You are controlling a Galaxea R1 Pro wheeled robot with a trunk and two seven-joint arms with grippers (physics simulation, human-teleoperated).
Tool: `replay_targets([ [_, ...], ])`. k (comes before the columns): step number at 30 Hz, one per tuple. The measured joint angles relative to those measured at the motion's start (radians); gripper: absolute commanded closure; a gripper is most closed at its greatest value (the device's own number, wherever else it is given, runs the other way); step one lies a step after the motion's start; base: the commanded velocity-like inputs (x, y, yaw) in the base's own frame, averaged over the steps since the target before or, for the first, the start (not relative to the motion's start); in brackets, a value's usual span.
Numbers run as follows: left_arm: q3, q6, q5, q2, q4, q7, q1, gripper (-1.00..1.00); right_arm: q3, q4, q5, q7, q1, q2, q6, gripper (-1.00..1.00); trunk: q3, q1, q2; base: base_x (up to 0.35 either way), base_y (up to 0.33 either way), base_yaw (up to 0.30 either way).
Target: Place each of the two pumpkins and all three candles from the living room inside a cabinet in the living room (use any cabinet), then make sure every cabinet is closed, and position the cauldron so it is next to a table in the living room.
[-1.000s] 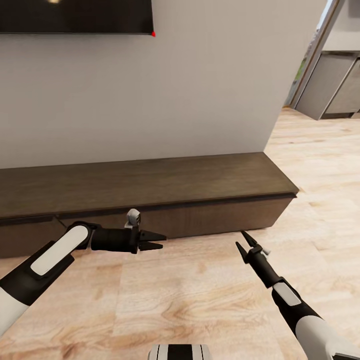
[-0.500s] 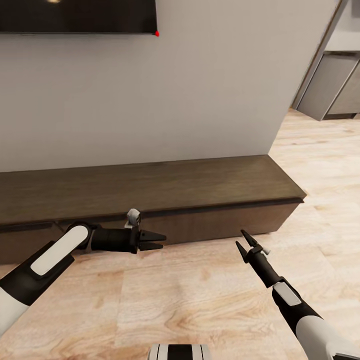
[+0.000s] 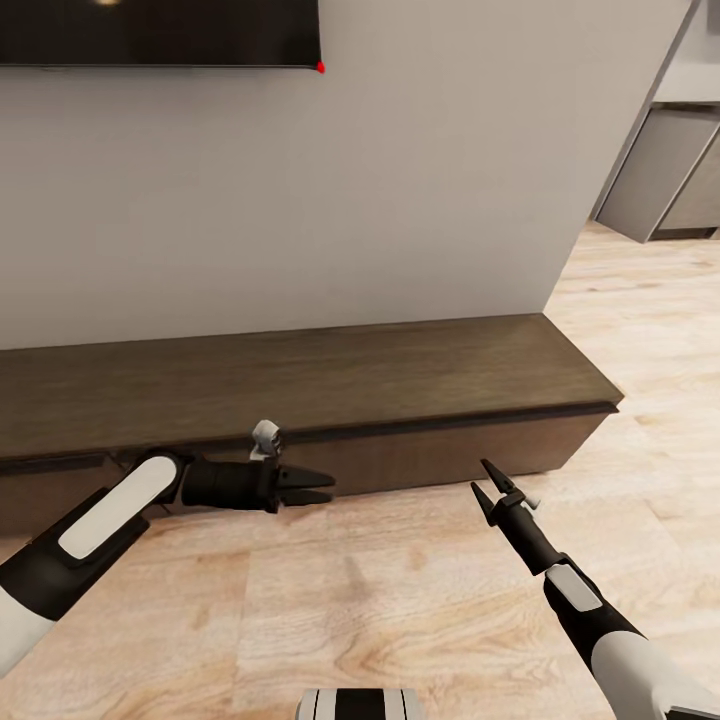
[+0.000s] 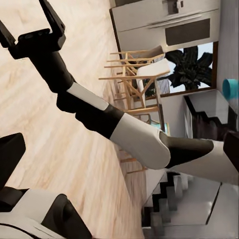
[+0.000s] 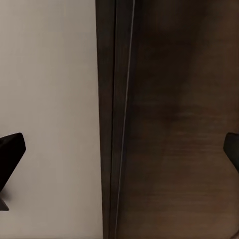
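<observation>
Stretching along the grey wall [image 3: 400, 200], the long dark-brown cabinet [image 3: 330, 375] sits on the light wood floor [image 3: 400, 600] with its drawer fronts flush and closed. The left end effector [image 3: 312, 484] hovers just in front of the cabinet's lower face, pointing sideways along it, fingers spread and holding nothing. The right end effector [image 3: 487, 487] hangs over the floor near the cabinet's right half, fingers released and empty; from the left wrist it appears as a spread black fork [image 4: 31, 22]. A dark screen [image 3: 150, 32] hangs on the wall above. Chairs [image 4: 134, 74] stand in the room beyond.
</observation>
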Motion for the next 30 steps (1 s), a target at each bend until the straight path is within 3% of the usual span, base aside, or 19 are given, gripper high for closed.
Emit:
replay_targets([
  [6,-0.001,0.000,0.003,-0.007,-0.027,-0.072,0.056,-1.00,0.001,0.000,0.000,0.000,0.000,0.000,-0.001,-1.00,0.000,0.000,0.000,0.002,0.001,0.000],
  [11,0.003,0.000,0.017,-0.025,-0.062,-0.092,0.129,-1.00,0.001,-0.001,0.000,0.000,0.000,0.000,-0.001,-1.00,0.000,0.000,0.000,0.000,0.000,0.000],
  [15,0.006,0.000,0.033,-0.031,-0.071,-0.095,0.157,-1.00,0.002,-0.002,0.000,0.000,0.000,0.000,-0.001,-1.00,0.000,0.000,0.000,0.042,0.000,0.000],
  [30,0.030,-0.001,0.040,-0.032,-0.075,-0.094,0.168,-1.00,0.005,-0.002,0.002,-0.003,0.000,0.002,-0.035,-1.00,0.000,0.000,0.000,0.107,0.000,0.000],
])
